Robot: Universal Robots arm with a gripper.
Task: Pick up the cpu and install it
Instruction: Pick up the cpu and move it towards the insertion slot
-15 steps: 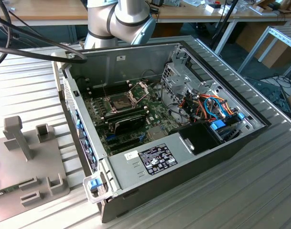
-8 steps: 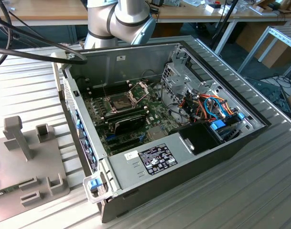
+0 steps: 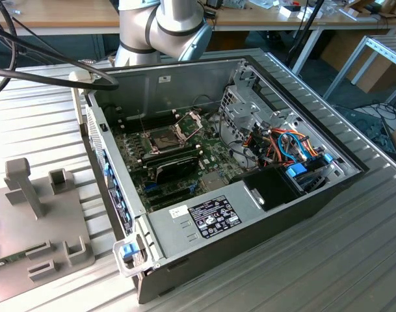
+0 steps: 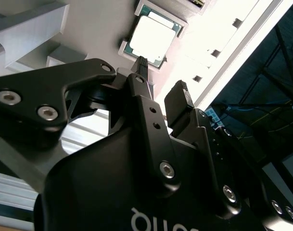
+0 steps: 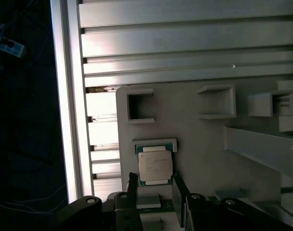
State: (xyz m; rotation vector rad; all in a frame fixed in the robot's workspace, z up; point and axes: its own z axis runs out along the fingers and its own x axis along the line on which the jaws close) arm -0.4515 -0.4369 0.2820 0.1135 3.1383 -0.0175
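while our fingers point(image 5: 178, 191) stand open, we see the cpu point(image 5: 155, 166) just beyond their tips, near the edge of the grey plate point(image 5: 194, 144).

No legible text or numbers.

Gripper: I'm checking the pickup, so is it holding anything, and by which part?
Nothing is held. The gripper is open, near the cpu, which lies in its recess on the grey tray.
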